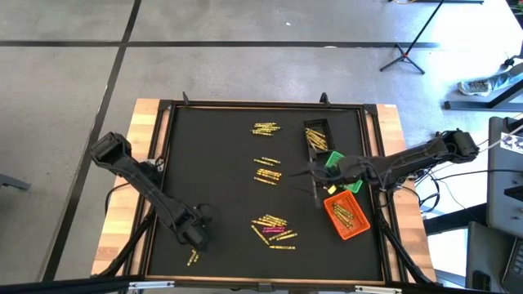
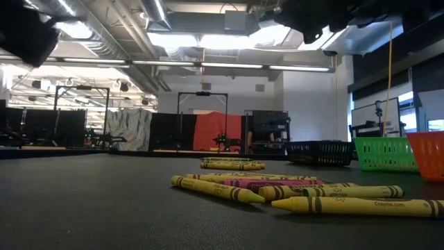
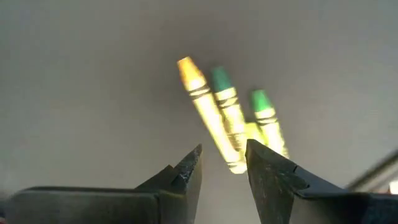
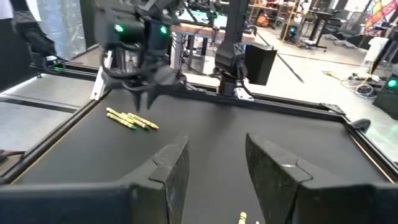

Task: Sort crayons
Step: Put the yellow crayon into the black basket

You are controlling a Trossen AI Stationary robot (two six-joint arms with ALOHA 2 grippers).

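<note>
Several groups of small yellow crayons lie flat on the black mat [image 1: 212, 163]: one at the far middle [image 1: 265, 128], one at the centre [image 1: 267, 169], and one with pink sticks near the front [image 1: 274, 230]. Four more crayons [image 1: 193, 257] lie at the front left. My left gripper [image 1: 196, 239] hovers open just above these four [image 3: 231, 121], its fingertips on either side of their near ends. One has a yellow tip and two have green tips. My right gripper [image 1: 315, 186] is open and empty above the mat, beside the bins; its wrist view [image 4: 214, 163] shows nothing between its fingers.
A black bin [image 1: 317, 136] with crayons, a green bin [image 1: 335, 161] and an orange bin [image 1: 346, 216] with crayons stand in a row at the mat's right. A raised dark frame [image 1: 167, 163] borders the mat. Bare mat lies at the left and far left.
</note>
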